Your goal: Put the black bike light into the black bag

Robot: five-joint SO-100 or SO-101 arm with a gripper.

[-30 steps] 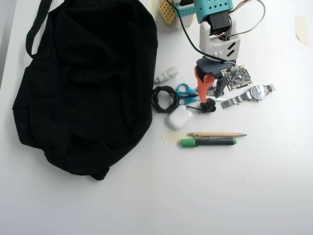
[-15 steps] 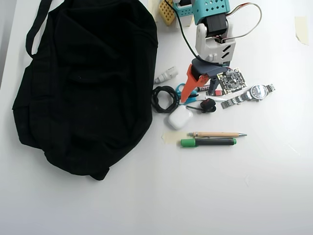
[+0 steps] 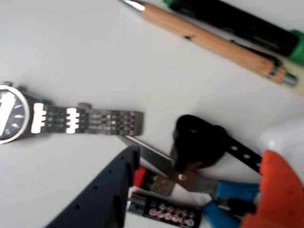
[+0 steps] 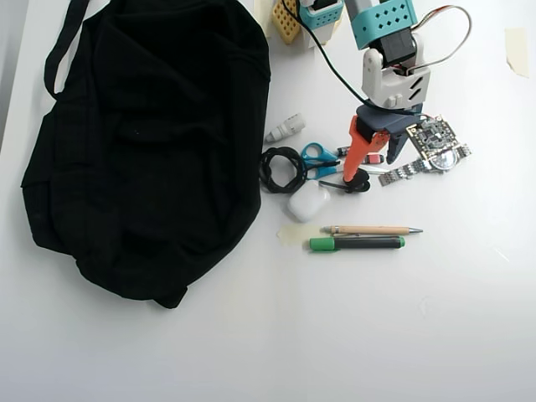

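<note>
On the white worktop (image 4: pixel 402 318) the black bike light (image 4: pixel 358 182) lies in the clutter to the right of the black bag (image 4: pixel 142 142), well apart from it, between the white earbud case (image 4: pixel 306 202) and the metal watch (image 4: pixel 423 164). The arm's fingers (image 4: pixel 377 166) are spread wide, gripping nothing: in the overhead view the orange one's tip sits right at the light, the dark one nearer the watch band. In the wrist view the light (image 3: pixel 197 141) rests against the blade of the blue-handled scissors (image 3: pixel 190 178), between the two fingers (image 3: pixel 102 190).
</note>
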